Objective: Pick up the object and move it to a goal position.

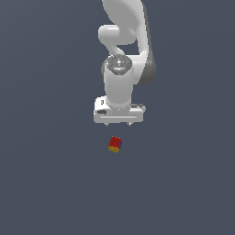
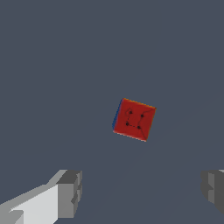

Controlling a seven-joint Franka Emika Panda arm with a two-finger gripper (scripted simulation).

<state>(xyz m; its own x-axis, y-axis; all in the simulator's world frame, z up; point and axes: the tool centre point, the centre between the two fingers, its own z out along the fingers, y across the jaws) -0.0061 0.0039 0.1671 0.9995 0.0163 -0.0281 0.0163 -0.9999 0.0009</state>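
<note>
The object (image 1: 114, 144) is a tiny block, red on top with a yellow-orange lower band, lying on the grey floor. In the wrist view the object (image 2: 134, 119) shows its red top face with a blue edge on one side, turned a little askew. My white gripper (image 1: 118, 124) hangs just above and behind it in the exterior view, apart from it. The gripper (image 2: 142, 192) is open: its two grey fingertips (image 2: 70, 192) stand wide apart with nothing between them.
A plain dark grey floor (image 1: 55, 183) surrounds the block. The white arm (image 1: 121, 55) rises above the gripper toward the exterior view's top. No goal marker shows.
</note>
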